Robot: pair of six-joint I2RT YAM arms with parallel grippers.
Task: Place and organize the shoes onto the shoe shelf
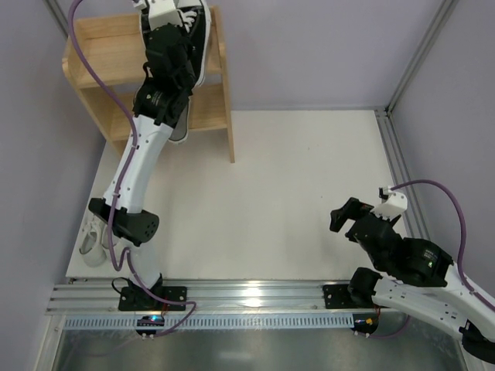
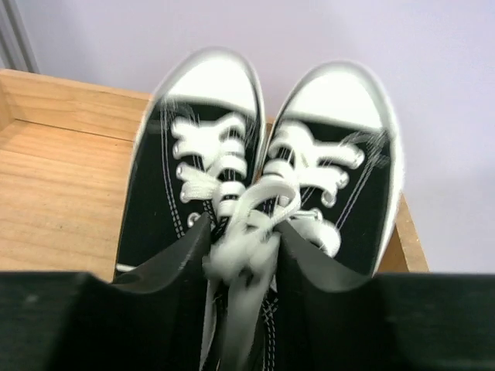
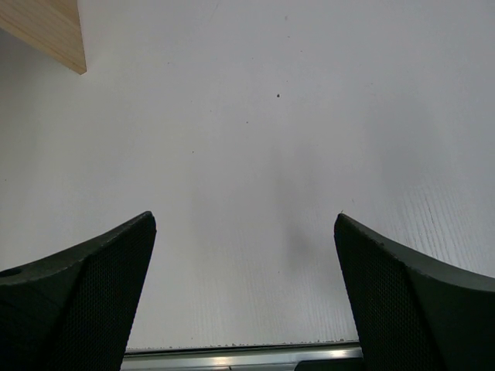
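The pair of black canvas sneakers (image 2: 348,193) with white toe caps hangs at the right end of the wooden shoe shelf's top tier (image 2: 62,193), toes toward the back wall. My left gripper (image 2: 244,232) is opening around their bunched white laces. From above, the left arm reaches over the shelf (image 1: 100,66), with the black sneakers (image 1: 199,31) under the left gripper (image 1: 170,39). A white shoe (image 1: 91,241) lies on the table beside the left arm's base. A greyish shape (image 1: 180,130) shows on the lower tier, mostly hidden by the arm. My right gripper (image 1: 352,220) is open and empty.
The right wrist view shows bare white table under the right gripper (image 3: 244,255) and one corner of the shelf (image 3: 46,31) at the top left. Aluminium rails (image 1: 394,154) run along the table's right side and near edge. Grey walls stand behind the shelf.
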